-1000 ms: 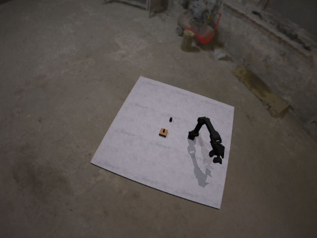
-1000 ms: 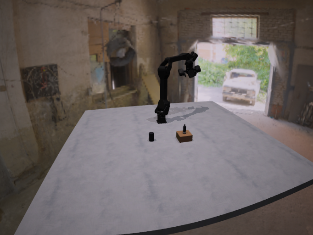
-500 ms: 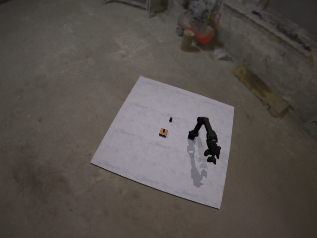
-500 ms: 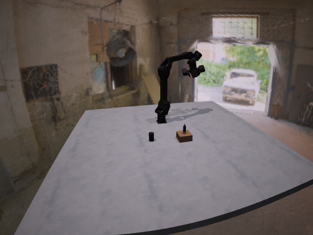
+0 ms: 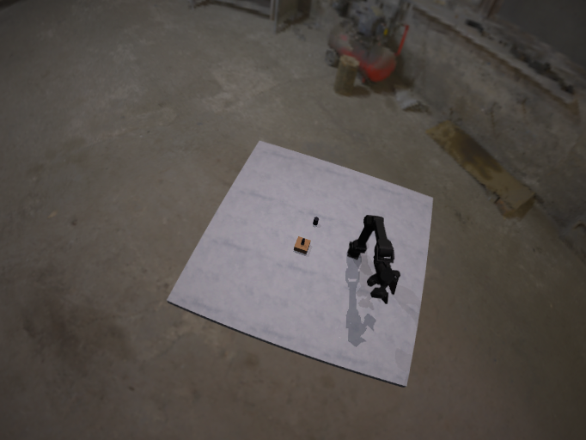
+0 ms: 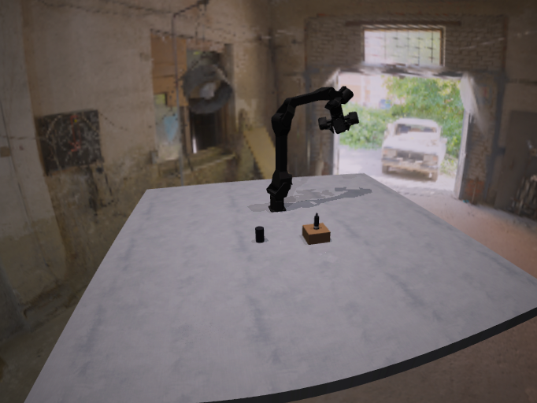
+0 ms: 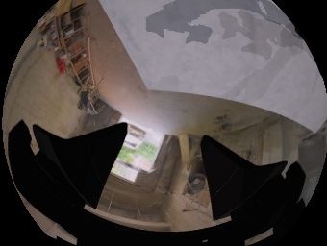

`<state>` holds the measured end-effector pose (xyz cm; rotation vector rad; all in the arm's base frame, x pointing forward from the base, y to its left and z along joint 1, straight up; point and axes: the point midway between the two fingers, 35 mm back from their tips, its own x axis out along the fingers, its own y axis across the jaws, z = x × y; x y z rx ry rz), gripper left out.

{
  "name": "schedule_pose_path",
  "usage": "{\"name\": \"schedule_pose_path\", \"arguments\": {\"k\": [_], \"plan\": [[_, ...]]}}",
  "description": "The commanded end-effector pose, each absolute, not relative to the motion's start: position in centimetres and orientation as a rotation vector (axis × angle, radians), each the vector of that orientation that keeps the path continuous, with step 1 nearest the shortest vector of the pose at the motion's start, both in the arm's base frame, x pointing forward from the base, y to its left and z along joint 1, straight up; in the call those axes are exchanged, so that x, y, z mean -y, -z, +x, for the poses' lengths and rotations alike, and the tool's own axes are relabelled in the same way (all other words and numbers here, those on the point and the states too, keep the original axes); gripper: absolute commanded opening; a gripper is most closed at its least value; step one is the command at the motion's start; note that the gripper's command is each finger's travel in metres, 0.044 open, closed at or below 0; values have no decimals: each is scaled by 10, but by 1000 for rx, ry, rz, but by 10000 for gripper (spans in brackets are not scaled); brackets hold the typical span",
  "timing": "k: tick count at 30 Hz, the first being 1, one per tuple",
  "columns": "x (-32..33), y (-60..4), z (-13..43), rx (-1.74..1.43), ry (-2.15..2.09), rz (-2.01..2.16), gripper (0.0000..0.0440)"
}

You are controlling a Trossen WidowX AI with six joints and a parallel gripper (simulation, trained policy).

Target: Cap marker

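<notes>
While your pincer (image 5: 388, 294) (image 6: 338, 125) (image 7: 165, 134) hangs high above the table (image 5: 265, 284) (image 6: 260, 303) (image 7: 192, 72), its fingers stand wide apart with nothing between them. Well apart from it and lower down, you have the black cap (image 5: 315, 221) (image 6: 259, 234) upright on the tabletop. Also below the pincer and well away, the marker (image 5: 302, 241) (image 6: 316, 221) stands uncapped in its orange-brown holder block (image 5: 298, 249) (image 6: 316, 236). You can read no lettering on any of them.

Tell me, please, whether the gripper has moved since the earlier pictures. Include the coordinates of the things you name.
Yes; in the exterior view, the gripper (image 5: 388, 289) (image 6: 338, 123) (image 7: 165, 134) has shifted rightward relative to the holder block (image 5: 298, 245) (image 6: 315, 237).
</notes>
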<state>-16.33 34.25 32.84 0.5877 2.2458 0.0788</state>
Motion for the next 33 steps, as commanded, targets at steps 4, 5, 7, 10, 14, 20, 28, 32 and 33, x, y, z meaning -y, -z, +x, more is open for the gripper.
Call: {"name": "schedule_pose_path", "arguments": {"k": [4, 5, 7, 10, 14, 20, 28, 32, 33], "plan": [[-348, -330, -139, -2221, -52, 636, 337], [-349, -330, -136, -2218, -47, 643, 338], [-350, -330, -129, -2211, -38, 658, 338], [-352, -330, -119, -2201, -25, 679, 338], [-354, -330, -106, -2189, -6, 707, 338], [-356, -331, -86, -2170, 22, 748, 339], [-357, -330, -58, -2141, 62, 802, 339], [-357, -329, -42, -2123, 83, 829, 338], [-356, -329, -38, -2118, 88, 836, 338]]}}
